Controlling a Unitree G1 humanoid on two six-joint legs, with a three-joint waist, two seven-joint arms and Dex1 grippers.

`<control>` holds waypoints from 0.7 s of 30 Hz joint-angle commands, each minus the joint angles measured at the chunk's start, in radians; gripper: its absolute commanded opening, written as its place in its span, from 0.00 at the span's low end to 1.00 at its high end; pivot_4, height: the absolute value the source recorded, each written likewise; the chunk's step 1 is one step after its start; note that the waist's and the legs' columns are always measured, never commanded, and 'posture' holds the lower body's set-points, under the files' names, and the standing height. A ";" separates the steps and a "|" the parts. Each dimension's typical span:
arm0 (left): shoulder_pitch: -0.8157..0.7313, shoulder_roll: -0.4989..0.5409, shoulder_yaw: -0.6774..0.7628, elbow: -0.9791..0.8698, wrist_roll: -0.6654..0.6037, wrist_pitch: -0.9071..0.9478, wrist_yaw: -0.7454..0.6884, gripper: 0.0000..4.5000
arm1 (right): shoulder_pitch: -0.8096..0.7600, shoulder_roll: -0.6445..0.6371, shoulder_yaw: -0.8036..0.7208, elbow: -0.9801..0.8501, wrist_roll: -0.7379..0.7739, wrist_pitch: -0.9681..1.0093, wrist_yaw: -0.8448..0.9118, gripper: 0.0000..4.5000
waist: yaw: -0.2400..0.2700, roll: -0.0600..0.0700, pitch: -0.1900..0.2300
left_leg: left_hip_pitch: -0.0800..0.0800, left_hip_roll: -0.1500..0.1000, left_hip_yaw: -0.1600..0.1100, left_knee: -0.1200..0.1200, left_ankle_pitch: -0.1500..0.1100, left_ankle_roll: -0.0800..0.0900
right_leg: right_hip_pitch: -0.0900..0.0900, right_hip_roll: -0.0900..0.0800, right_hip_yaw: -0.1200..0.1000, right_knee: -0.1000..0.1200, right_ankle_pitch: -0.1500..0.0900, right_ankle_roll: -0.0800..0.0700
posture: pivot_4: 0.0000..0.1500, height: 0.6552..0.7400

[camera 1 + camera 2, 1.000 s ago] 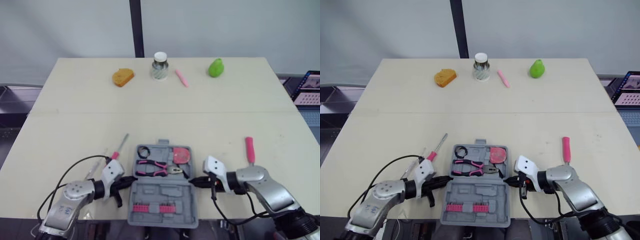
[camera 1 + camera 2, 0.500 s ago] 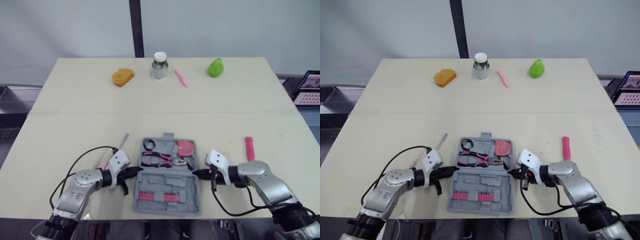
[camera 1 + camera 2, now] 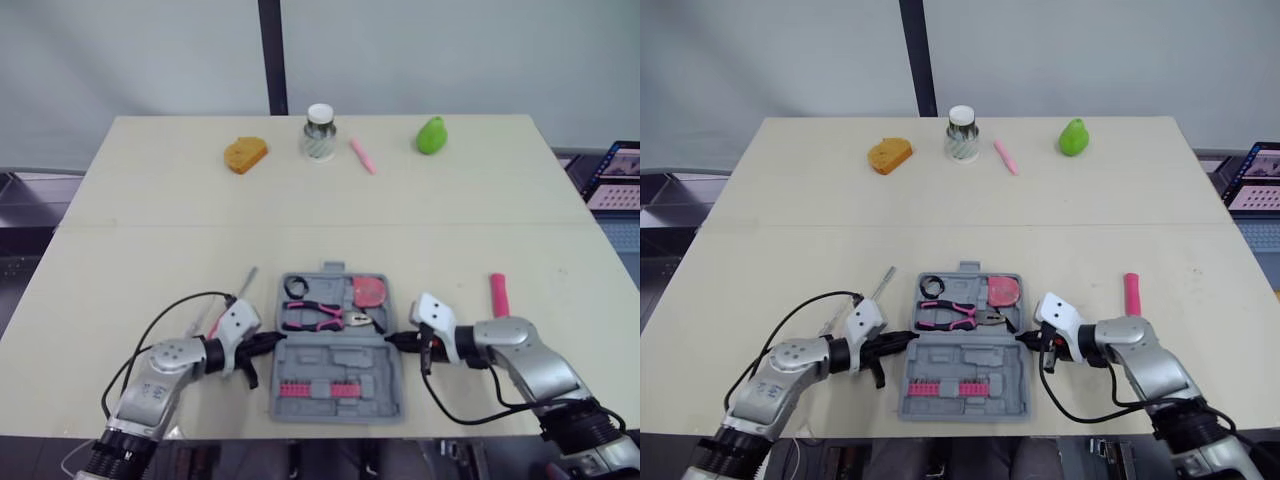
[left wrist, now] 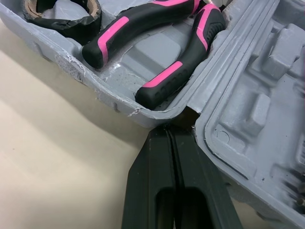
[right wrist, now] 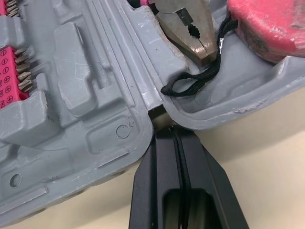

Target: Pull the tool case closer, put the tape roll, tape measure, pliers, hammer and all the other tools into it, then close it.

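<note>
The open tool case (image 3: 338, 372) sits at the near edge of the bench (image 3: 320, 215), right between both arms, with tape roll (image 3: 296, 289), pliers (image 3: 315, 318) and tape measure (image 3: 371, 292) lying in its far half. The left gripper (image 3: 268, 340) has its jaws clenched flat together, tips at the hinge notch on the case's left side, and the right gripper (image 3: 392, 341) mirrors it opposite (jaws pressed tight too). The hammer (image 3: 499, 294) lies on the bench by the right arm.
</note>
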 commanded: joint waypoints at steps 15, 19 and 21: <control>-0.044 -0.030 -0.009 0.014 0.023 -0.024 0.022 0.01 | -0.035 0.038 -0.020 -0.006 -0.001 -0.040 -0.017 0.00 | -0.002 0.000 0.000 | 0.000 0.000 0.000 0.000 0.000 0.000 | 0.000 0.000 0.000 0.000 0.000 0.000 | 1.00 1.00; -0.048 -0.031 -0.009 0.015 0.023 -0.023 0.022 0.01 | -0.041 0.043 -0.020 0.004 -0.009 -0.049 -0.020 0.00 | -0.002 0.000 0.000 | 0.000 0.000 0.000 0.000 0.000 0.000 | 0.000 0.000 0.000 0.000 0.000 0.000 | 1.00 1.00; -0.048 -0.032 -0.008 0.015 0.023 -0.022 0.021 0.01 | -0.043 0.043 -0.018 0.009 -0.013 -0.053 -0.020 0.00 | -0.002 0.000 0.000 | 0.000 0.000 0.000 0.000 0.000 0.000 | 0.000 0.000 0.000 0.000 0.000 0.000 | 1.00 1.00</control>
